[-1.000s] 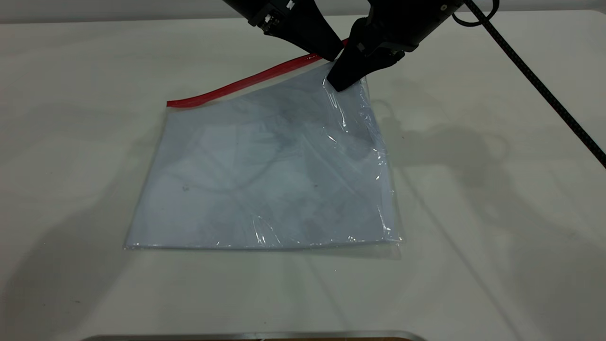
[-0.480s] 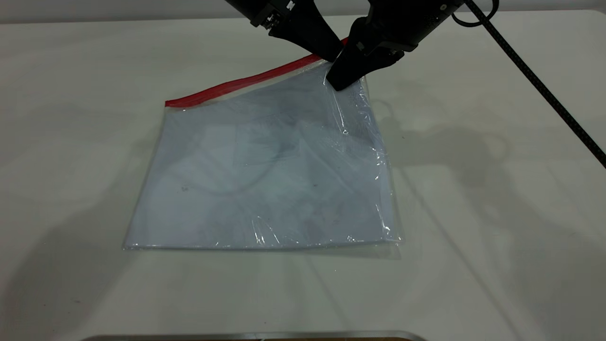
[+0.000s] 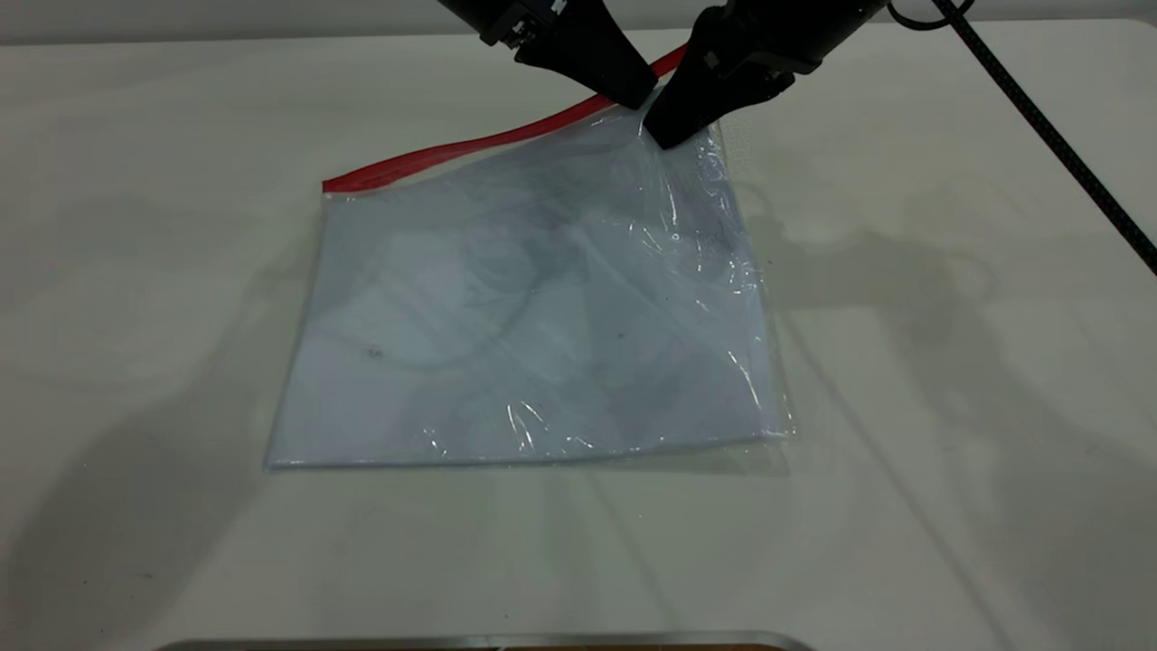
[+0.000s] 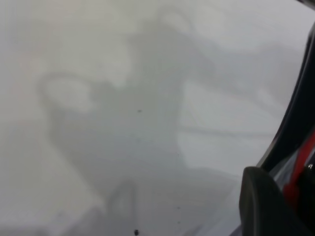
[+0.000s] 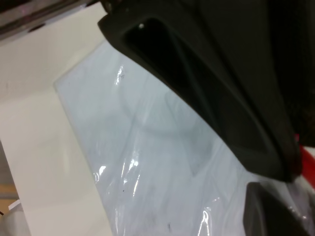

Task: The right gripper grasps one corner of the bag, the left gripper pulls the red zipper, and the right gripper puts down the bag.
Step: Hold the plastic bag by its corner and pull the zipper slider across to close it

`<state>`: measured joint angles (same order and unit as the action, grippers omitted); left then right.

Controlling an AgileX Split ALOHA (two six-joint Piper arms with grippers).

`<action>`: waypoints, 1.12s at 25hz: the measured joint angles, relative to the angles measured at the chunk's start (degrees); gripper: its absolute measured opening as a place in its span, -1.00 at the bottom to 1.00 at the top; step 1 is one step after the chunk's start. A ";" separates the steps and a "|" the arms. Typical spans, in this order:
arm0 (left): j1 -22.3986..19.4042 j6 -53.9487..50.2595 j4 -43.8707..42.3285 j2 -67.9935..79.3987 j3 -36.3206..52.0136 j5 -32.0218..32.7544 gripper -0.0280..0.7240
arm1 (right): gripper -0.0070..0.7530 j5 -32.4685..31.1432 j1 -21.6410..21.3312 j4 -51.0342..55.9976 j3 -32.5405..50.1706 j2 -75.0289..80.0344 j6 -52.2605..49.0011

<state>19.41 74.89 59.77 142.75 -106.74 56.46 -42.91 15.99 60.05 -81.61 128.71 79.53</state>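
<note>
The bag [image 3: 542, 307] is a clear crinkly pouch with white sheets inside, lying mid-table with its far right corner raised. My right gripper [image 3: 667, 137] is shut on that corner; in the right wrist view its fingers [image 5: 206, 88] close over the bag's glossy plastic [image 5: 147, 147]. The red zipper [image 3: 470, 145] runs along the far long edge, slanting up to the lifted corner. My left gripper [image 3: 633, 95] pinches the zipper right beside the right gripper. In the left wrist view the red zipper [image 4: 301, 164] sits between its dark fingers [image 4: 261, 201]. The slider tab is hidden.
The white table [image 3: 949, 407] spreads wide on all sides of the bag. The right arm's thick black cable [image 3: 1058, 154] slants across the far right. A metal rim [image 3: 488, 640] shows at the near edge.
My right gripper has risen and moved slightly right. The bag's held corner has lifted and the whole bag has slid a little to the right and away.
</note>
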 joint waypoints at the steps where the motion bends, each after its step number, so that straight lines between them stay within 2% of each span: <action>1: -0.04 0.00 0.00 0.00 0.00 -0.06 -0.48 | -0.89 0.00 0.00 0.06 0.00 0.00 0.00; 6: -0.11 1.00 0.13 0.00 0.00 -0.06 -0.53 | -0.89 0.00 0.00 0.36 0.00 0.00 0.00; 11: -0.13 2.89 0.37 0.00 0.00 -0.25 -0.78 | -0.89 0.00 -0.05 0.36 0.00 0.00 0.00; 21: -1.81 3.06 2.95 -0.06 -0.32 0.36 -0.78 | -0.89 -2.98 -3.47 2.37 0.00 -2.05 0.00; 28: -6.07 3.19 -0.35 -0.10 -0.37 0.80 -0.78 | -0.89 -4.59 -6.74 5.31 0.00 -3.33 0.61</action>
<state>13.34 78.08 59.42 142.66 -107.11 57.26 -47.50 9.26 65.36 -81.61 125.39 80.14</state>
